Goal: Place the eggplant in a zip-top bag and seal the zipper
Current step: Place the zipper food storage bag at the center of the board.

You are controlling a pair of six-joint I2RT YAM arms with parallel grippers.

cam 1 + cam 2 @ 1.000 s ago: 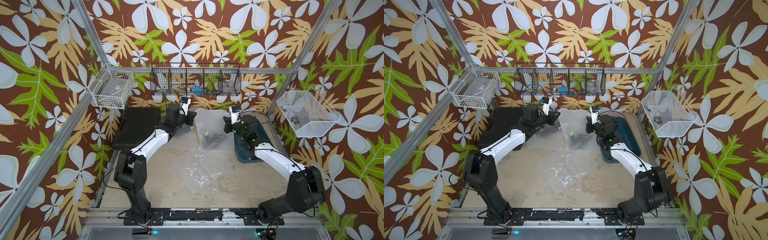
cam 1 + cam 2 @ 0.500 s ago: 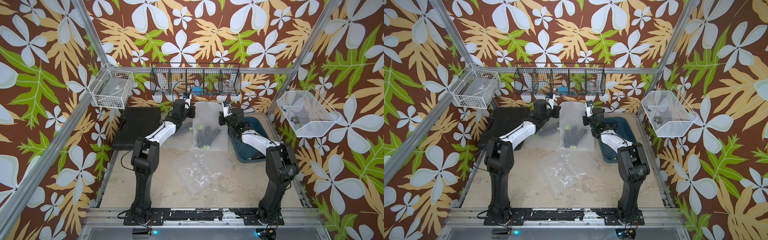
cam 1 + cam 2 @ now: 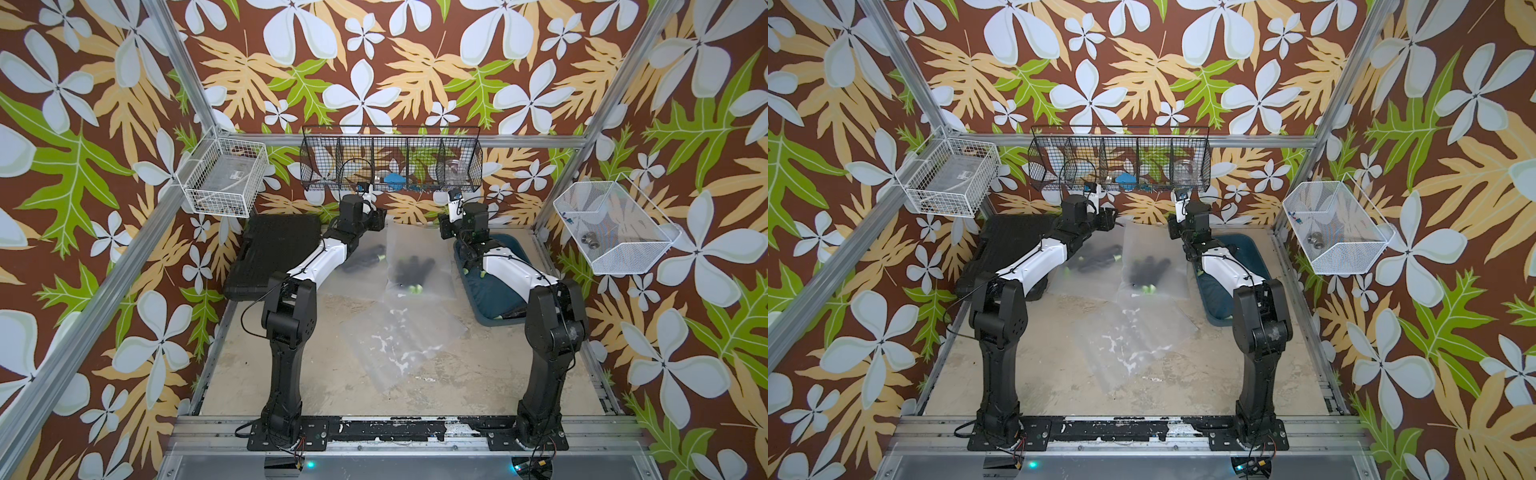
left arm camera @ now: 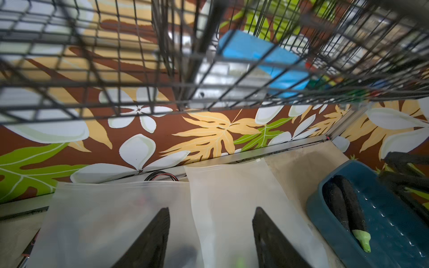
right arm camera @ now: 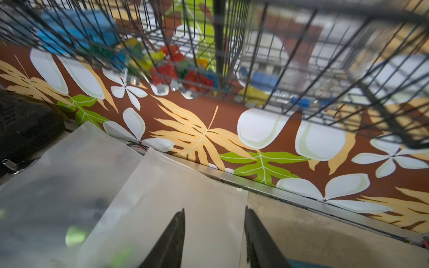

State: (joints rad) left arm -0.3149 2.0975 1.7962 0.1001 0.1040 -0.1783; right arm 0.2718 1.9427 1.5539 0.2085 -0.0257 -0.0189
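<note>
I count two bags [image 3: 419, 249] flat on the surface [image 3: 332, 374], with eggplants [image 3: 409, 268] inside. Left pincer [image 4: 211, 208] and right pincer [image 5: 214, 208] are parted and empty, at their far end.

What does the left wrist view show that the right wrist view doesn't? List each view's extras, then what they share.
Left wrist only: loose eggplants, green-stemmed, lying in the blue tub. Right wrist only: the black case. Both: two frosted zip-top bags side by side, the wire basket overhead, the floral wall, and each arm's own parted fingers: left fingers, right fingers, gripping nothing.
</note>
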